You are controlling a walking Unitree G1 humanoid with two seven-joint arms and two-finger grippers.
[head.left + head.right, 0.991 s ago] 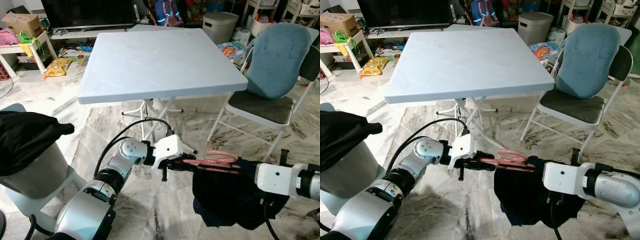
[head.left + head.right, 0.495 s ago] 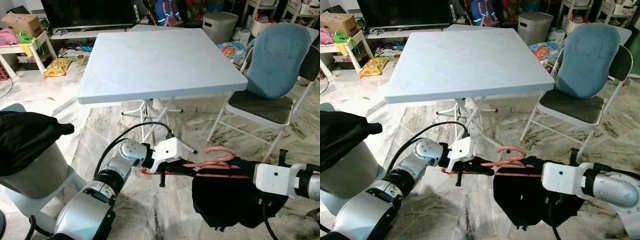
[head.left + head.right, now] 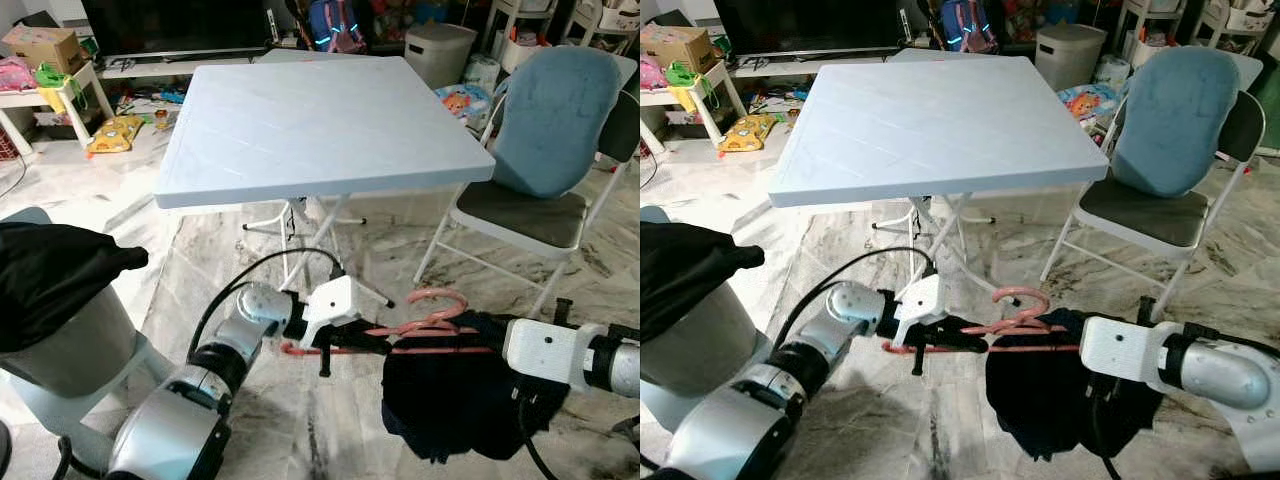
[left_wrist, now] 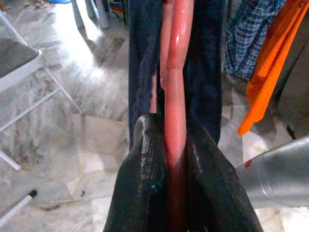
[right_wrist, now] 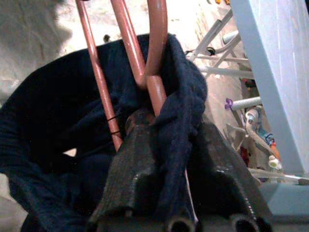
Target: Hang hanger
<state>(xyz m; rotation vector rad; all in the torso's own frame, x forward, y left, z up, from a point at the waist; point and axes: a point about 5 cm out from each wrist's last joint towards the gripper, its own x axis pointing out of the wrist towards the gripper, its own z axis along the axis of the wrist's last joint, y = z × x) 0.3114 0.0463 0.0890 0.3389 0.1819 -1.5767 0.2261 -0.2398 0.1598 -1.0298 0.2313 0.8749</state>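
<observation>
Marble floor (image 3: 200,250), wrist view: orange garment (image 4: 270,63)

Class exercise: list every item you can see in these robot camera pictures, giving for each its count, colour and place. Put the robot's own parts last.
Pink plastic hanger: one, pink, held between both end effectors above the floor.
Dark navy knitted garment: one, navy, draped on the hanger, hanging below the right arm.
Pale blue square folding table: one, pale blue, straight ahead.
Folding chair with blue cushion: one, blue and grey, right of the table.
Black cloth on a grey stand: one, black, far left.
Grey lidded bin: one, grey, behind the table.
Marble floor: pale veined, underfoot.
Left end effector: one, black fingers shut on the hanger's bar.
Right end effector: one, black fingers shut on garment and hanger.
</observation>
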